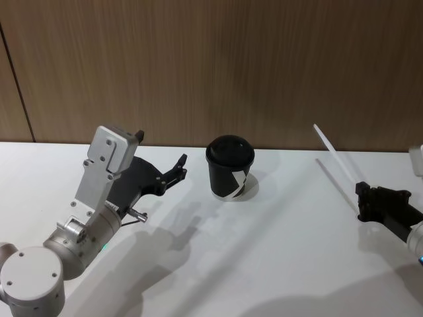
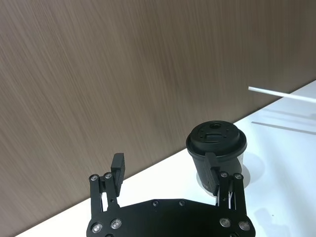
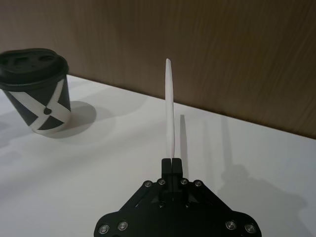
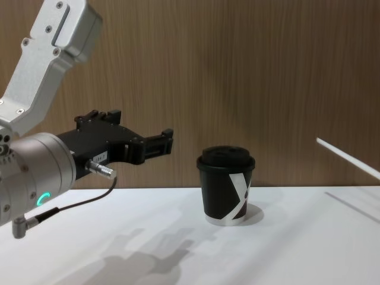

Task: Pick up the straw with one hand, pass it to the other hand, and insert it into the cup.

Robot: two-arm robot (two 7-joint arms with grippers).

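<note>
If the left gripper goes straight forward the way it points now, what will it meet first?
Probably the cup: its lid lies just ahead of the open left gripper, slightly to one side. Height is unclear, so it may only graze the lid.

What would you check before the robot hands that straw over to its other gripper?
1. Right gripper shut on the straw: ok.
2. Straw lifted off the table: ok.
3. Left gripper open, nothing in it: ok.
4. Grippers near enough to pass: not ok, they are far apart, with the cup between them.
5. Cup upright, lid on: ok.
6. Straw hole in the lid: cannot tell.
</note>
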